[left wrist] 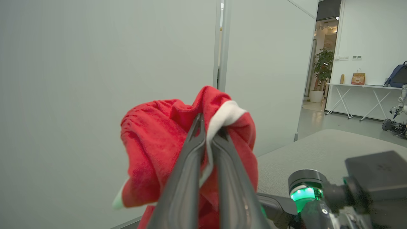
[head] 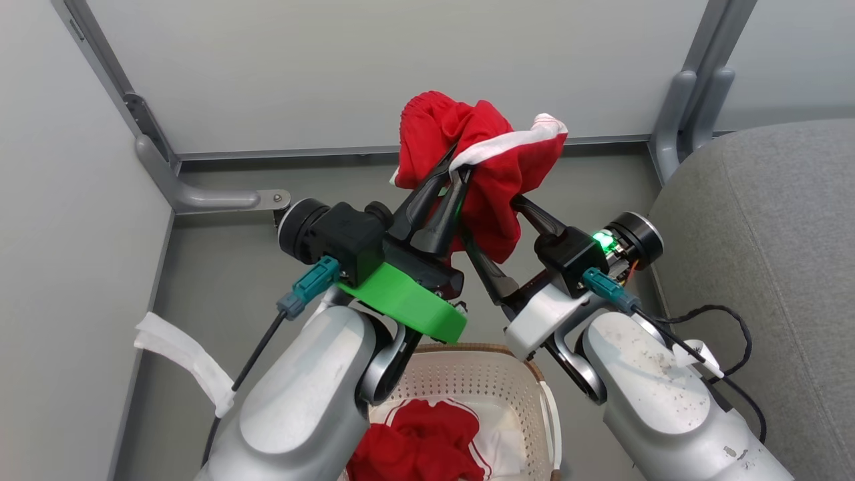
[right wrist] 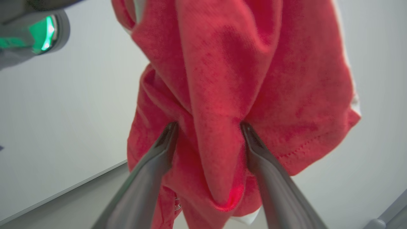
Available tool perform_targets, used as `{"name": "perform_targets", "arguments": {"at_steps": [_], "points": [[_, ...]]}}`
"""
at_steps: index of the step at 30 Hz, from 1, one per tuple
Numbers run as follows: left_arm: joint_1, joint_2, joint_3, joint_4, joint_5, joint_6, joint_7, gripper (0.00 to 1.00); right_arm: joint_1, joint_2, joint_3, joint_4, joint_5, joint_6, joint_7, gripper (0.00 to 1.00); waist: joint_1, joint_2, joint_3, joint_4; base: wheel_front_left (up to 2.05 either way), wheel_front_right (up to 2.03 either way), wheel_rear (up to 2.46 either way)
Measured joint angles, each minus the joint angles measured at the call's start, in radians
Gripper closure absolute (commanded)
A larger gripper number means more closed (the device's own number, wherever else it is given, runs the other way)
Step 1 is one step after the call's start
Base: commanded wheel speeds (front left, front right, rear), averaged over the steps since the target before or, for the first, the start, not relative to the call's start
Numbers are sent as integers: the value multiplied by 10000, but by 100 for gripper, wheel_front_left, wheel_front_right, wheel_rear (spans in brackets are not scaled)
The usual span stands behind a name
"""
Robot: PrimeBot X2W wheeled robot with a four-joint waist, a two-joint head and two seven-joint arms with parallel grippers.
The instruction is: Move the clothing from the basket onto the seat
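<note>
Silver forearms (head: 300,401), green wrist ring (head: 407,304), teal cable plugs (head: 314,280)

The basket (head: 467,381) (red clothing (head: 417,449) inside) stands on the grey floor (head: 227,267).

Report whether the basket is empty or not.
Not empty: the basket holds red clothing with white trim, seen low in the head view.
</note>
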Motion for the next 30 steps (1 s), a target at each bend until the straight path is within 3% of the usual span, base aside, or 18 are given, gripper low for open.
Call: {"name": "perform_targets", "arguments": {"at_steps": [5,7,8,22,23,24,25,30], "points": [[-49,-2,-343,-63,-176,50,0,100,-400,0,274,211,313,0,0,0,0,0,116,212,0,0,0],[-73,-2,-401,-65,-226,56,0,100,-455,0,339,259,487,0,0,72,0,0,167,285,0,0,0],[-74,-2,-403,-58,-228,73,0,100,-466,-8,364,274,546,0,0,100,0,0,191,317,0,0,0],[-57,-2,-128,-27,-94,117,0,100,-534,-2,407,318,857,0,0,100,0,0,381,240,0,0,0],[-55,-2,-105,-33,-88,117,0,78,-534,-2,380,307,871,0,0,100,0,0,388,219,0,0,0],[-53,0,-90,-48,-63,117,0,31,-534,-2,336,278,880,0,2,100,0,0,397,197,0,0,0],[-50,-2,-69,-75,-44,117,0,0,-534,-2,301,249,888,0,0,100,0,0,405,175,0,0,0],[122,-4,19,10,56,10,-2,0,-523,-2,184,113,943,0,2,100,0,0,421,-95,0,0,0]]}}
